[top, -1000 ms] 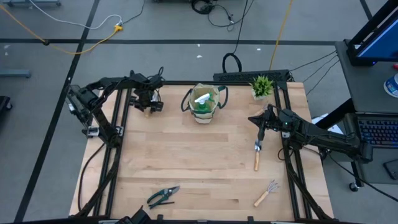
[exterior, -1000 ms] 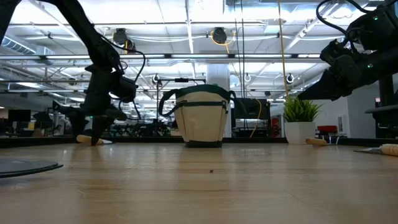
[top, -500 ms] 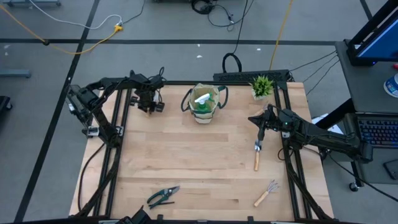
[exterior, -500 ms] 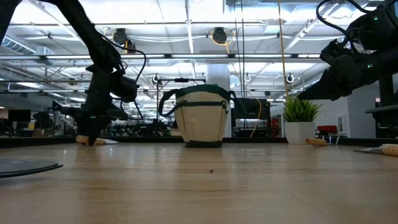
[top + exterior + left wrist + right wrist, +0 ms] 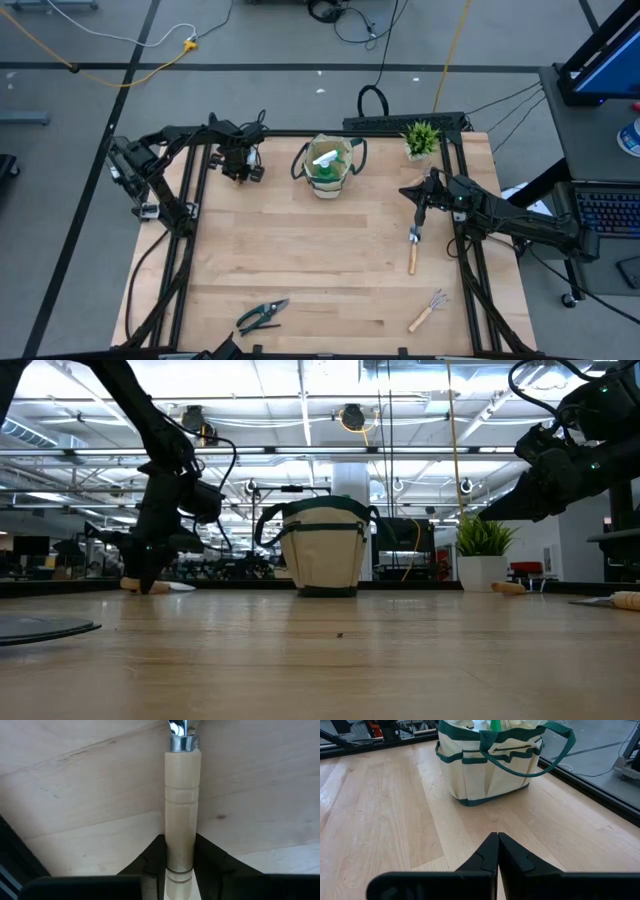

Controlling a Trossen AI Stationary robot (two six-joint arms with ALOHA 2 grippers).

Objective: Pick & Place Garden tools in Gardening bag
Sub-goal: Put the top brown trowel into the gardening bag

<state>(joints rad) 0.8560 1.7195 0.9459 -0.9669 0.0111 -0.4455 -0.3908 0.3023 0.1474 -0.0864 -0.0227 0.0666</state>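
Wooden, pale and ringed, the handle of a trowel (image 5: 182, 810) sits clamped between the fingers of the left gripper (image 5: 179, 862), low over the table (image 5: 300, 260) near its eleven o'clock corner. At twelve o'clock stands the gardening bag (image 5: 329, 167), beige with dark green trim and loop handles, a green spray bottle (image 5: 326, 162) with a white nozzle showing inside. The right gripper (image 5: 498, 851) hovers at about two o'clock, facing the bag, its fingers pressed together on nothing. Just below it lies a second trowel (image 5: 413, 249); a hand rake (image 5: 427, 310) lies at five o'clock and pruning shears (image 5: 261, 315) at seven o'clock.
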